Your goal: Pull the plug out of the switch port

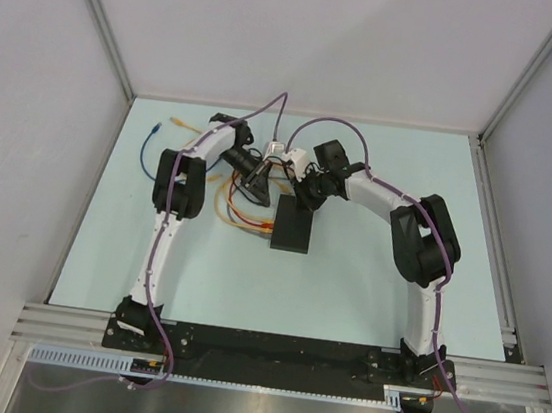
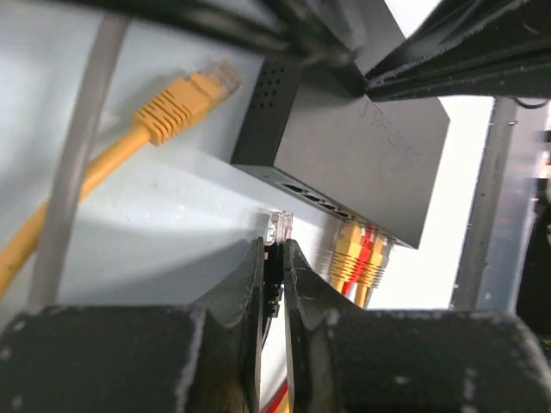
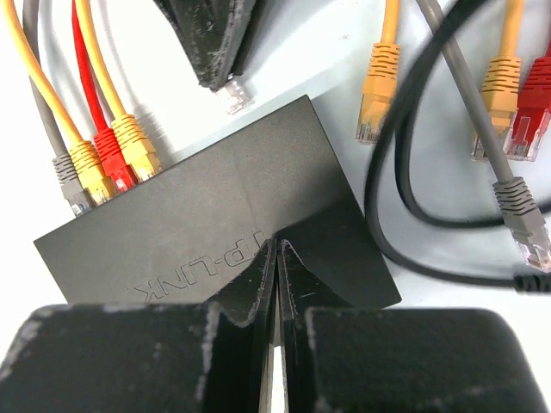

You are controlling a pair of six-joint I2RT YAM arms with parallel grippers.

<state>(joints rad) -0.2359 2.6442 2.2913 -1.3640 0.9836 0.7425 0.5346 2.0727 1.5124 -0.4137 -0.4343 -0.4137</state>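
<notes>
The switch [image 1: 291, 231] is a flat black box; it also shows in the left wrist view [image 2: 362, 146] and the right wrist view [image 3: 198, 215]. My left gripper [image 2: 274, 249] is shut on a clear plug [image 2: 279, 227] with a black lead, held just outside the port edge and apart from it. The same plug [image 3: 233, 95] shows free of the switch in the right wrist view. Grey, yellow and red plugs [image 3: 103, 163] sit in the ports. My right gripper [image 3: 277, 248] is shut, its tips resting on the switch's top.
A loose orange plug [image 2: 185, 99] lies beside the switch. Loose orange [image 3: 376, 95], red [image 3: 529, 120] and grey [image 3: 525, 225] plugs and a black cable [image 3: 405, 172] lie to its other side. A blue cable [image 1: 148, 151] lies far left.
</notes>
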